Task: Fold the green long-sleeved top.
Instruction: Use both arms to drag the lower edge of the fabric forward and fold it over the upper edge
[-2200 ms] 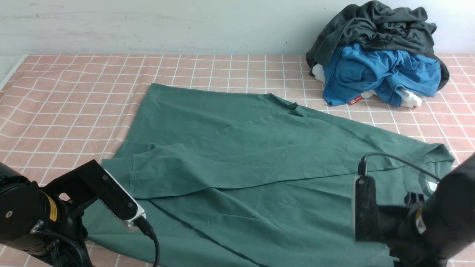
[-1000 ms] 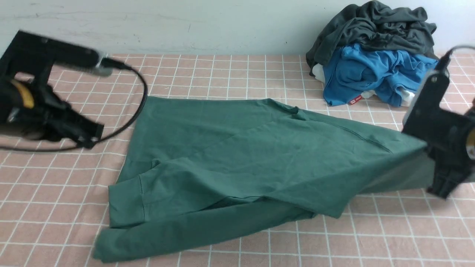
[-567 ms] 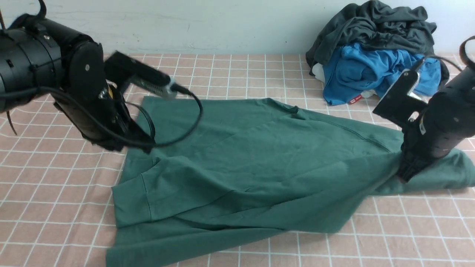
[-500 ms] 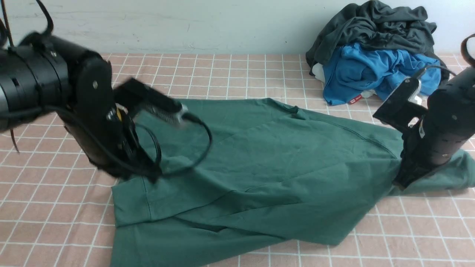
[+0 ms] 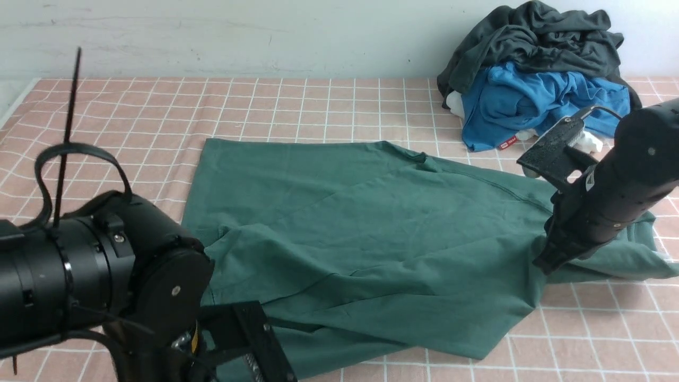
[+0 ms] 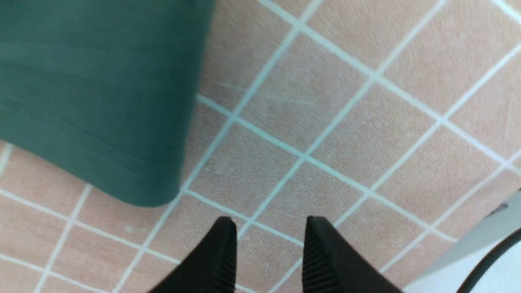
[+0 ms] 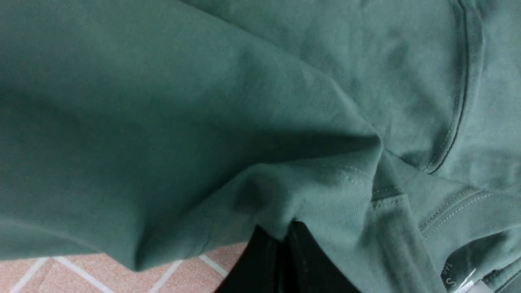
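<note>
A: Left gripper [image 6: 270,223], state of the jaws?
B: Parted, nothing between them. They hang over bare pink checked cloth [image 6: 346,122], just beside a rounded hem corner [image 6: 142,191] of the green long-sleeved top [image 5: 371,223] and not touching it.
A: Right gripper [image 7: 281,238]?
B: Jaws clenched on the top. A fold of fabric is pinched between the tips, near the ribbed neckband, and the white neck label [image 7: 460,283] shows close to the pinch. In the front view that arm stands at the top's right end, tips down in the fabric.
A: Lie of the top?
B: Spread on the bench's cloth, mostly flat, long way across. Its left edge runs straight. The near side is rumpled with slanting creases. The right end is bunched where the jaws hold it.
A: Anything else?
B: Behind the top's right end, against the wall, is a heap: a blue garment [image 5: 530,101] under a charcoal garment [image 5: 536,37], apart from the top. The left arm's body hides the top's near-left corner in the front view.
</note>
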